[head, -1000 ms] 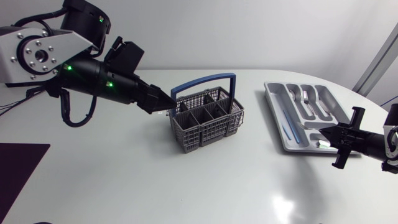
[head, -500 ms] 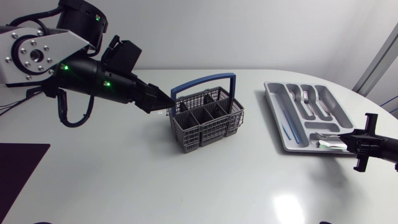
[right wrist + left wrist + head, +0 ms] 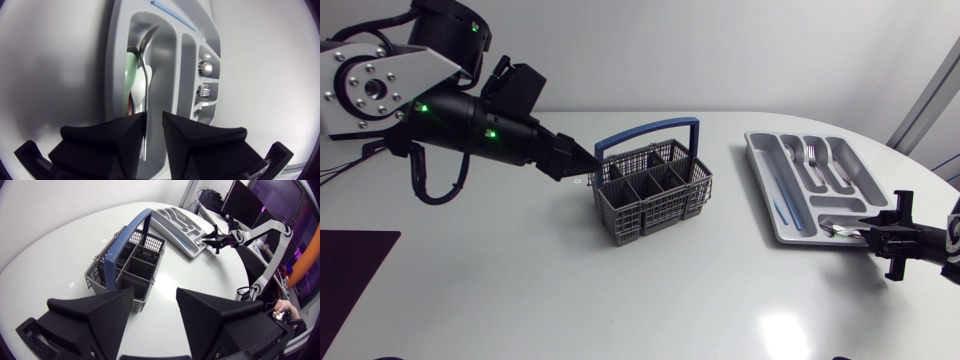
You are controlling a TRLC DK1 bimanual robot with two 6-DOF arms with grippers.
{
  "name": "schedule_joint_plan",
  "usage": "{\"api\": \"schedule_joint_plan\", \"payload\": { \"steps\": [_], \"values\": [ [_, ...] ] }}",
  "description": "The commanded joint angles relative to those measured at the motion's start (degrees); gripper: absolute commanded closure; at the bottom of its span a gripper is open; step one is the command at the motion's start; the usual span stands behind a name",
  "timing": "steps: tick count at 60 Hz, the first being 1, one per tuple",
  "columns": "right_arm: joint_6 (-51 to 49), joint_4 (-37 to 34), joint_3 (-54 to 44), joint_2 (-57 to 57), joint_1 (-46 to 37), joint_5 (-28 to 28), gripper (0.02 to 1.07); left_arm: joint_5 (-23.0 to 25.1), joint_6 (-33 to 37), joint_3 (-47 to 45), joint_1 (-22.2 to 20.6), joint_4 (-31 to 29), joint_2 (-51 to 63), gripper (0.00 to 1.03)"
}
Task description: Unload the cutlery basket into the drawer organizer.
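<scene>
- The right gripper (image 3: 868,233) had been over the near corner of the drawer organizer (image 3: 757,165) a second before. It then drew back toward the table's (image 3: 520,280) right edge and edged in again, while the left arm barely shifted.
- The left gripper (image 3: 585,168) hung at the cutlery basket's (image 3: 650,195) left wall with its fingers spread wide and nothing between them.
- The basket stood mid-table, nearer the far edge, with its blue handle (image 3: 650,132) upright. Its compartments looked empty from above, though the deep ones were hard to read.
- The organizer lay along the right edge with forks (image 3: 810,153) in a far slot and a spoon (image 3: 144,75) beside a pale utensil (image 3: 131,65) in the near one.
- The right gripper sat just off that near corner with only a narrow gap. The spoon's handle ran into the gap along one finger and was apparently not clamped.
- Risk — pulling away at this height could snag the handle and drag the spoon out, or nudge the organizer toward the edge.
- Risk — a left push against the light basket could slide or tip it.
</scene>
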Motion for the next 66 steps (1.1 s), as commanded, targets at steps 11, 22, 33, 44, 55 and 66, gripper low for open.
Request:
{"api": "schedule_joint_plan", "payload": {
  "steps": [11, 22, 33, 44, 55, 66],
  "values": [
    [6.95, 0.95, 1.61, -6.27, 0.02, -1.84, 0.32, -0.19, -0.89, -2.68, 0.71, 0.51, -3.88, 0.42],
    [17.49, -5.64, 1.96, -16.46, 1.07, -3.87, 0.29, -0.1, -0.89, -5.67, 2.56, 1.74, -6.25, 0.41],
    [31.38, -5.46, -0.85, -22.53, 7.4, -1.14, 0.24, -0.1, -1.59, -10.86, 5.19, 5.6, -7.22, 0.41],
    [46.94, -7.13, -3.31, -26.3, 19.09, 6.33, 0.21, -0.1, -2.12, -14.99, 6.33, 9.47, -7.13, 0.41],
    [66.71, -13.11, 2.05, -21.56, 32.54, 13.27, 0.21, -0.63, -2.64, -15.87, 6.51, 12.28, -0.98, 0.41],
    [79.28, -16.19, 9.52, -14.18, 39.48, 15.03, 0.3, -3.27, -2.64, -15.51, 6.51, 15.36, 4.47, 0.41]
  ]
}}
